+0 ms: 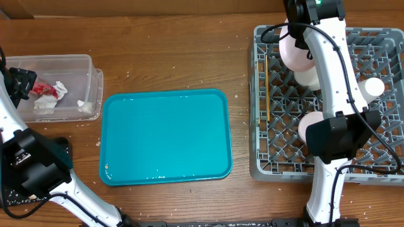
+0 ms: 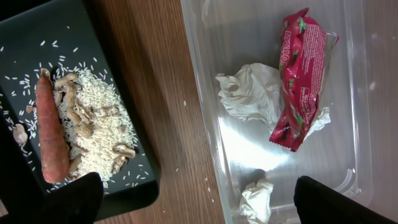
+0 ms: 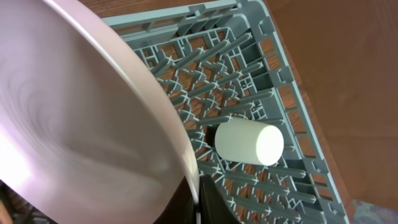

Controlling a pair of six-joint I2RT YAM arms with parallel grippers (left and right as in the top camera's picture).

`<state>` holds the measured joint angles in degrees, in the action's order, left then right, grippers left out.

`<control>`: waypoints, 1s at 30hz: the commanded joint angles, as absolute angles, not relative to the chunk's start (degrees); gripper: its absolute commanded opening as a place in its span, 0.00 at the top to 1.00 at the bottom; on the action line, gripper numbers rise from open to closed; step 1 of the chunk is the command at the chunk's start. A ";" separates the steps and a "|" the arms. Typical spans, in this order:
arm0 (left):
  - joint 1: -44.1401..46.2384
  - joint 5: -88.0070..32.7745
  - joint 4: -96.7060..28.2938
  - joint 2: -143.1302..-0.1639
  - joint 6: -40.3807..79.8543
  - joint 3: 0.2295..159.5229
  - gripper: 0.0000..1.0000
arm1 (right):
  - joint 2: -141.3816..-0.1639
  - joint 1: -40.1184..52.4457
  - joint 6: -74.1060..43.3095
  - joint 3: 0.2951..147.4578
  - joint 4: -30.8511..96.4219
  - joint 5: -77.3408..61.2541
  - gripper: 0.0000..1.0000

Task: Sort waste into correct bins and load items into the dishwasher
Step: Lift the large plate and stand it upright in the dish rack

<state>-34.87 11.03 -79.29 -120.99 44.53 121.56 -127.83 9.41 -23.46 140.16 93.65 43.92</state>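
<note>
The right end effector (image 3: 200, 198) pinches the rim of the tilted plate (image 3: 74, 112) over the rack (image 3: 273, 81), with a cup (image 3: 249, 143) lying on the pegs just beyond. The left end effector (image 2: 199, 208) is spread wide above the bench (image 2: 155, 74). Beyond one finger the tub (image 2: 205, 93) holds a wrapper (image 2: 301, 74) and tissues (image 2: 249, 93). Beyond the other, the black tray (image 2: 124, 37) holds a carrot (image 2: 50, 130) and rice (image 2: 102, 121).

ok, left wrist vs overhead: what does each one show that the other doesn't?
Left wrist only: the carrot and rice heap on the black tray.
Overhead only: the teal tray, the grey dish rack with the chopsticks and a small cup in it, and a pale pink dish at the tip of the right arm.
Both: the clear tub with the red wrapper and crumpled tissues inside.
</note>
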 commanded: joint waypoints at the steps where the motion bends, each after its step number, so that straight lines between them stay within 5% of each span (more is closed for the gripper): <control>1: -34.44 12.16 -79.24 -119.35 43.51 123.04 0.00 | -127.48 9.47 -24.91 140.20 93.34 42.37 0.96; 30: -34.44 12.16 -79.24 -119.35 43.48 123.04 0.00 | -128.07 9.37 -27.33 136.57 89.32 46.13 0.96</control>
<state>-34.87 11.03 -79.26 -120.99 44.53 121.54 -127.90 9.41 -26.37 138.50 89.67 44.21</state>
